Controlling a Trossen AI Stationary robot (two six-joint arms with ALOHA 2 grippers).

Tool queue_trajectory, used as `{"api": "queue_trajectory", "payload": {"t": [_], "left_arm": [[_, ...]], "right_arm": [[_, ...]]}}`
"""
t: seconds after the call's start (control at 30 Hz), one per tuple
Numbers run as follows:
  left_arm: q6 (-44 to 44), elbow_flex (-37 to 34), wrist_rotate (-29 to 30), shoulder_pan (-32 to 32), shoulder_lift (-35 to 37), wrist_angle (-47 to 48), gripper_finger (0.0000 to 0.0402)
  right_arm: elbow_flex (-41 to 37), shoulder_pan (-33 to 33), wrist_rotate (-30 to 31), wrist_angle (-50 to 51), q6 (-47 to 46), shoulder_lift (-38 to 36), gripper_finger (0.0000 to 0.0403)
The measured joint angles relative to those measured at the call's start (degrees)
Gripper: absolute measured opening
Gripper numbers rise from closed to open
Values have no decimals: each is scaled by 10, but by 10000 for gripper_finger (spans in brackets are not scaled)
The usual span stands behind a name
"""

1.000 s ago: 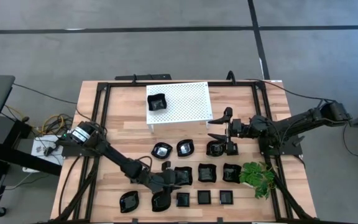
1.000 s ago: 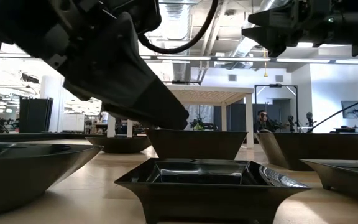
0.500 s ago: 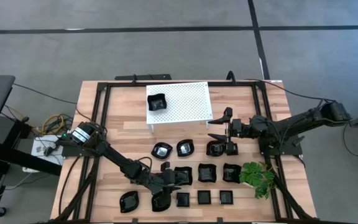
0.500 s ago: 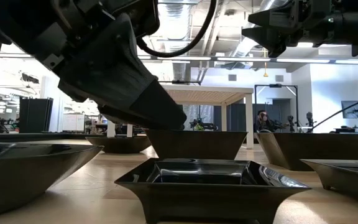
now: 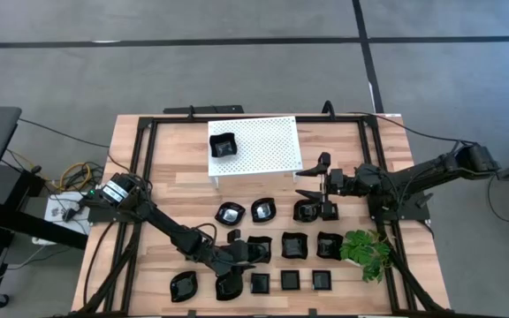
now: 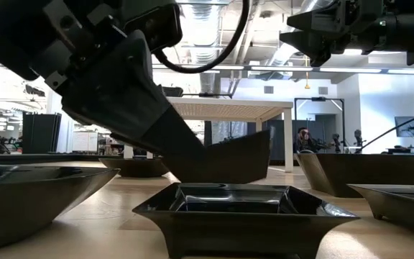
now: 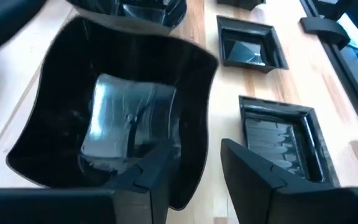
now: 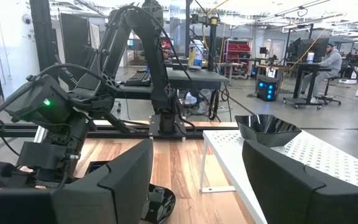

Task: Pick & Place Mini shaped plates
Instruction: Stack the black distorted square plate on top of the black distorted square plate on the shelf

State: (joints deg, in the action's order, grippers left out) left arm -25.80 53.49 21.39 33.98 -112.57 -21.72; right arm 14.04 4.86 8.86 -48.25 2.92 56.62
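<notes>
Left gripper (image 7: 191, 168) was still open around the rim of one wavy-edged plate (image 7: 117, 118), one finger inside the wall and one outside. That plate sat in the middle row near the table's (image 5: 175, 168) front. In the low view it was tipped, one edge off the wood. Right gripper (image 5: 312, 183) waited with fingers spread and nothing between them, above the plate row near the rack (image 5: 268, 146).

Risk: the hold would be on a thin glossy wall only, so the plate could slip or swing out if the arm rose fast. The neighbouring small square plates (image 5: 290, 280) lay just beside it and could get knocked.

The overhead view hid the gripper under the arm; the wrist view showed the fingers straddling the rim. Only the low view showed the tilt. Whether the plate was fully clear of the table was hard to tell. One plate (image 5: 224, 144) already sat on the rack.
</notes>
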Motion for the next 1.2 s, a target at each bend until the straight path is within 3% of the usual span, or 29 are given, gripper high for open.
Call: {"api": "queue_trajectory", "payload": {"t": [0.43, 0.8, 1.2], "left_arm": [[75, 0, -1, -3, 0, -1, 123], [74, 0, -6, -6, 0, -6, 12], [104, 26, -7, -5, 14, -10, 8]], "right_arm": [[0, 0, 0, 0, 0, 0, 244], [0, 0, 0, 0, 0, 0, 244], [0, 0, 0, 0, 0, 0, 244]]}}
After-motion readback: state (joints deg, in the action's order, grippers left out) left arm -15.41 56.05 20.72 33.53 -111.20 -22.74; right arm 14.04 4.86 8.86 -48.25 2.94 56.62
